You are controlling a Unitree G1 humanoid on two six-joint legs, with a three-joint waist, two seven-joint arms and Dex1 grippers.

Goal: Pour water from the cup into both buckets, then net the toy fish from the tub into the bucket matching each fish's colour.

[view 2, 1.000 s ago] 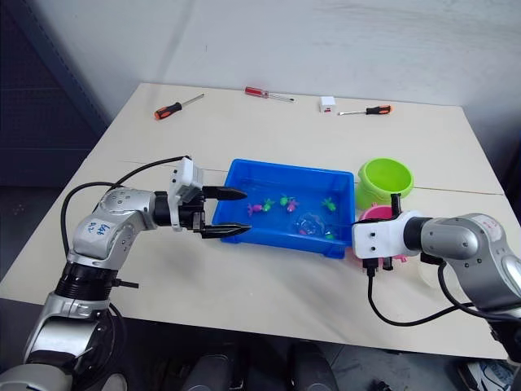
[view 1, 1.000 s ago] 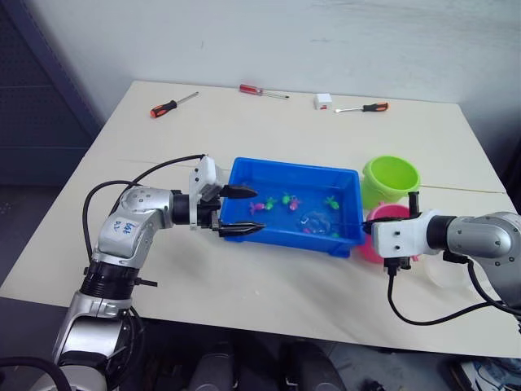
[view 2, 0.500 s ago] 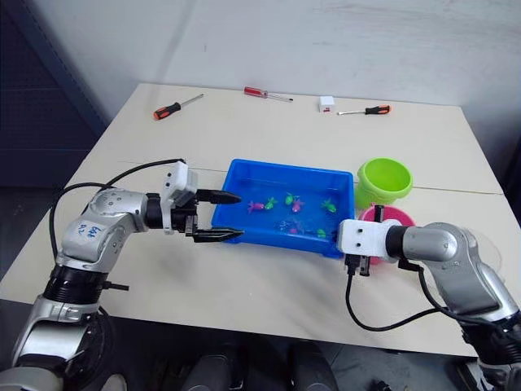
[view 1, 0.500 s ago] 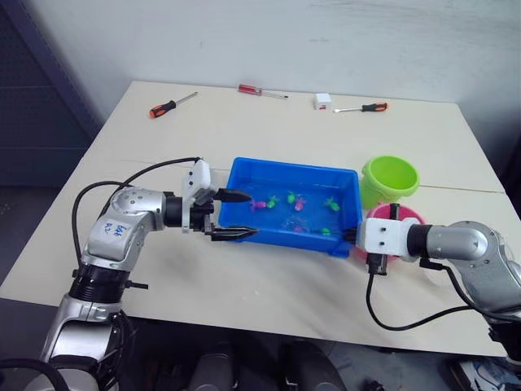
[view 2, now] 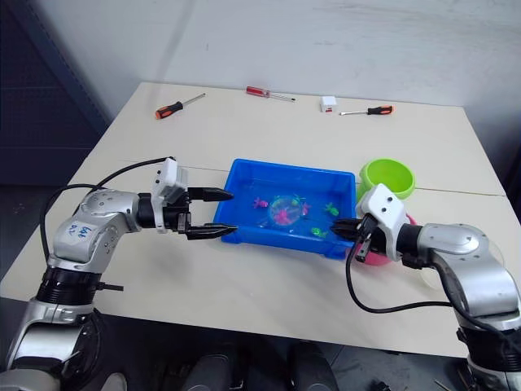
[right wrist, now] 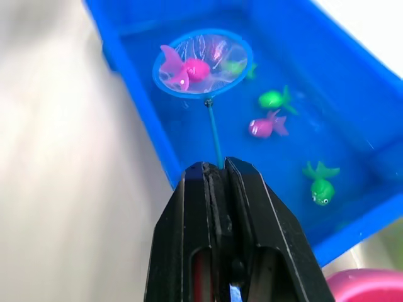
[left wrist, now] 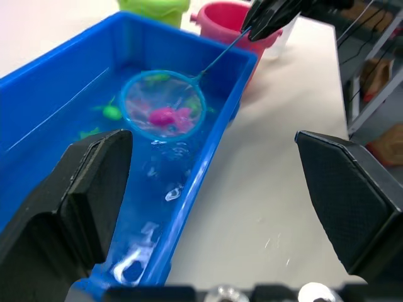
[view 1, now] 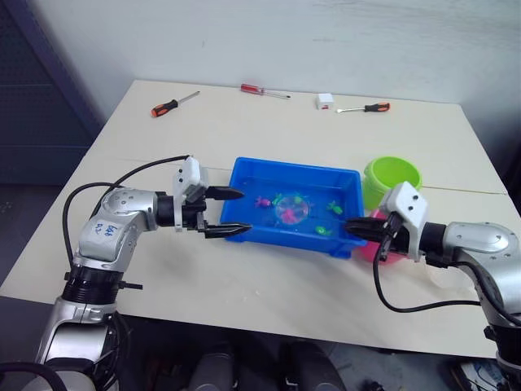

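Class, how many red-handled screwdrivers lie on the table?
3: one red-and-black-handled screwdriver far left, one red-handled screwdriver far middle, one red-and-black-handled screwdriver beside the small white box.

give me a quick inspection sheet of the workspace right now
surface: beige table, mostly bare.
job's things: blue tub holds water and fish; net carries a pink fish over it; green bucket and pink bucket beside the tub.
clutter: three screwdrivers and a small white block at the far edge.
grippers: right tool shut on the net handle; left tool open by the tub.
cables: black leads loop from both wrists.
surroundings: pale wall behind.
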